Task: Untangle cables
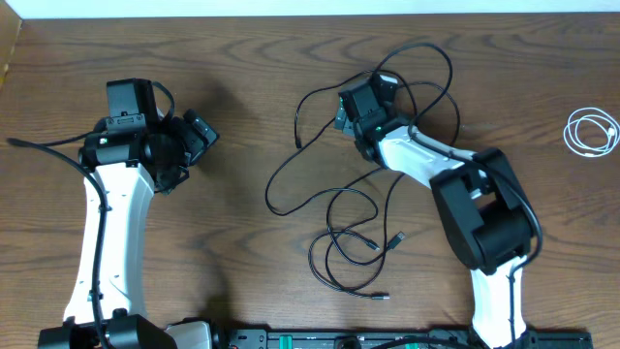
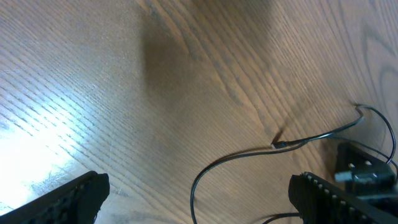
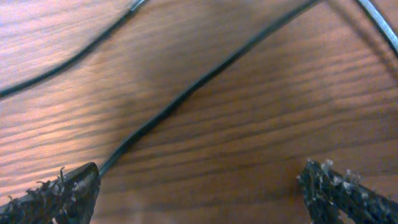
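Note:
Several thin black cables lie in tangled loops across the middle of the table, with plug ends near the front. A white cord sits coiled at the far right. My right gripper hovers over the upper part of the tangle. In the right wrist view it is open, and a black cable runs diagonally ahead of its fingers with nothing between them. My left gripper is open, left of the cables. The left wrist view shows a cable curving down between its wide-apart fingers.
The wooden table extends to its far edge at the top. The right arm's body rises over the right side of the tangle. The right arm's gripper head shows at the left wrist view's right edge.

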`<state>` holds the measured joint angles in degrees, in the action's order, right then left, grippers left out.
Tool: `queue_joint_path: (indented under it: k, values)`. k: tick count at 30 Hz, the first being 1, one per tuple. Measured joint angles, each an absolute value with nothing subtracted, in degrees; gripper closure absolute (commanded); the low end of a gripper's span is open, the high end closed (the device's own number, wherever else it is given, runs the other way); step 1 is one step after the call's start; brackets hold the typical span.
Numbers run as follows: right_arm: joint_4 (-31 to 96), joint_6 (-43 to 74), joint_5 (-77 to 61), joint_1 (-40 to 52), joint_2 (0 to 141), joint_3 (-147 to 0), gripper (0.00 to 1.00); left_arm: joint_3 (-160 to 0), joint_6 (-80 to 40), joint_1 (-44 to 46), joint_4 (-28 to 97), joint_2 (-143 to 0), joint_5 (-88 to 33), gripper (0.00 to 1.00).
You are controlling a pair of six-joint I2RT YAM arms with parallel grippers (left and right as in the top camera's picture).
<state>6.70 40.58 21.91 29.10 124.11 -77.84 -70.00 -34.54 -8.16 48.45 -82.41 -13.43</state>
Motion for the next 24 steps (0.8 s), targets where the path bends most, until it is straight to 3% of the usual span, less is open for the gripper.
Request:
queue_joint_path:
  k: [18, 24]
  values:
    - [9.17, 40.32, 29.02, 29.23, 128.88, -82.83, 0.01, -70.0, -34.54, -8.16, 48.45, -82.41, -13.43, 0.02]
    - [29.65, 38.04, 23.16, 28.67, 130.21, -93.86, 0.01, -70.0, -34.54, -8.16, 48.47, -82.41, -13.45, 0.02]
